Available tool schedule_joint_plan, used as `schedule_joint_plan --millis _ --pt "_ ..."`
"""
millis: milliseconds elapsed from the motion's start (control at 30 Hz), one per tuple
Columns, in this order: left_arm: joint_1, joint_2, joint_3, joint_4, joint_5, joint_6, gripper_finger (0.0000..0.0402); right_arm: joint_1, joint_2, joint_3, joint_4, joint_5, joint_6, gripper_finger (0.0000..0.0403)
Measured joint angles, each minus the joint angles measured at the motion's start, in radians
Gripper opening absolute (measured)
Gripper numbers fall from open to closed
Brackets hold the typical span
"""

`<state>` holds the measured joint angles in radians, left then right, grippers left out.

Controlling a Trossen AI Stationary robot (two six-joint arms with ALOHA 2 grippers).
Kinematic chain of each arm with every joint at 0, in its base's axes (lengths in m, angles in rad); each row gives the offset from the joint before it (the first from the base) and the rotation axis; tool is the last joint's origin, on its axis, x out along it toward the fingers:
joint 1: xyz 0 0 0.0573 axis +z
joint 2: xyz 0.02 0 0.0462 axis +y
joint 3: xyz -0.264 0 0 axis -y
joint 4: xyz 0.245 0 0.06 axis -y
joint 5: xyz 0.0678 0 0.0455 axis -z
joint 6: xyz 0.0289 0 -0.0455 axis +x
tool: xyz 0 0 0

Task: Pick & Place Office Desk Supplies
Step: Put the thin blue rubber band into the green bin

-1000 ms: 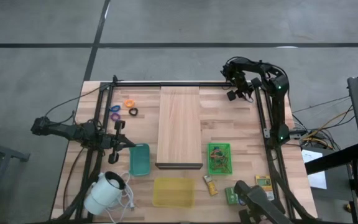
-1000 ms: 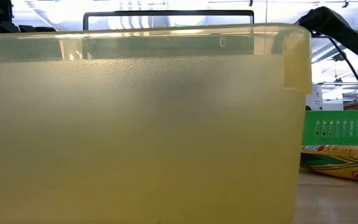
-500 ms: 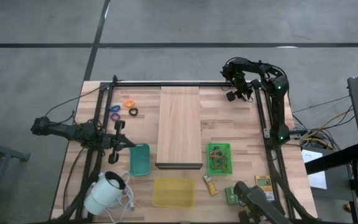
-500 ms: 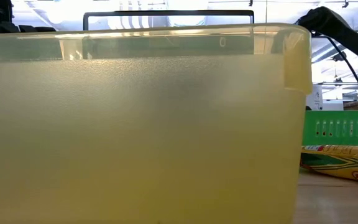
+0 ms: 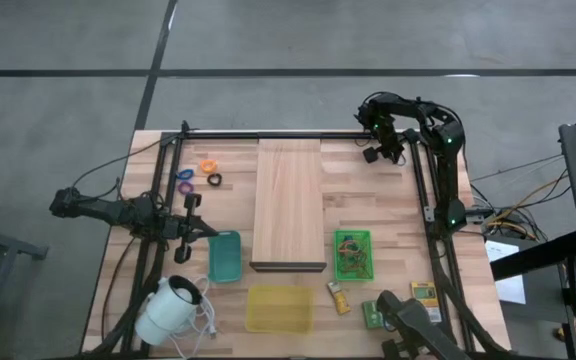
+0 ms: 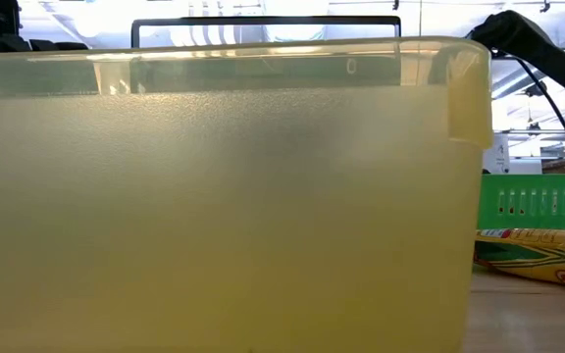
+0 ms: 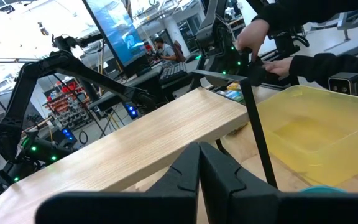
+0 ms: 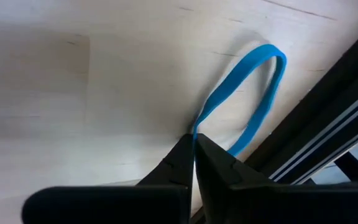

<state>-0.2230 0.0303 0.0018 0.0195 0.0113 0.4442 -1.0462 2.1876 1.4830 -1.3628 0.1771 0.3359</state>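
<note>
Blue rubber band [image 8: 248, 99] pinched in right claw [image 8: 194, 144] tips.

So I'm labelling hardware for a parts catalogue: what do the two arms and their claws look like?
Both arms are dark, nearly black, built of slim jointed segments. The left claw has two matte black fingers tapering to narrow tips, and the right claw looks the same. Thin dark cables trail from the left arm. The right arm shows small green lights.
</note>
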Motion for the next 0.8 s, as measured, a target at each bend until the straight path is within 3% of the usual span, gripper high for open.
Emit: schedule_joint_plan --millis 367,800 --pt "0.000 0.000 0.000 0.000 0.000 0.000 0.0012 0.002 -0.029 -0.001 -0.005 -0.010 0.023 0.0008" --pt "0.000 0.000 0.000 0.000 0.000 0.000 0.0012 0.064 -0.308 -0.001 0.076 -0.001 0.010 0.0008"
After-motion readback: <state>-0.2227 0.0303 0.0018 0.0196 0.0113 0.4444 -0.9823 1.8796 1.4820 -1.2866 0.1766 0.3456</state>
